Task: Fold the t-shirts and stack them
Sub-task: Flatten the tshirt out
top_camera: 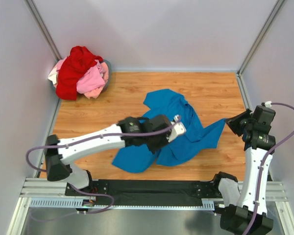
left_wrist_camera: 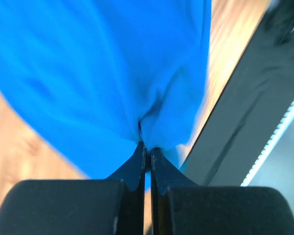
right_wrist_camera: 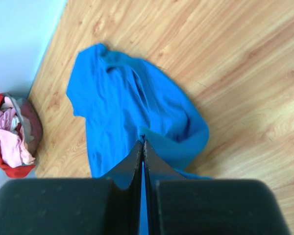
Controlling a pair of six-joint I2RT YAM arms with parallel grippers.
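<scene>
The bright blue t-shirt (top_camera: 181, 127) lies crumpled in the middle of the wooden table (top_camera: 210, 88). My left gripper (top_camera: 156, 146) reaches over its near-left part and is shut on a bunched fold of the blue cloth (left_wrist_camera: 98, 73), pinched at the fingertips (left_wrist_camera: 147, 147). My right gripper (top_camera: 234, 125) sits at the shirt's right tip, shut on an edge of the blue fabric (right_wrist_camera: 117, 107), which shows at its tips (right_wrist_camera: 143, 142). The red t-shirt (top_camera: 77, 66), pink t-shirt (top_camera: 91, 81) and whitish t-shirt (top_camera: 54, 76) are heaped at the far left corner.
The heap sits in a grey basket (top_camera: 108, 66) against the back-left wall, and the same heap (right_wrist_camera: 10, 139) shows in the right wrist view. A black rail (top_camera: 152, 188) runs along the near edge. Pale walls enclose the left, back and right sides.
</scene>
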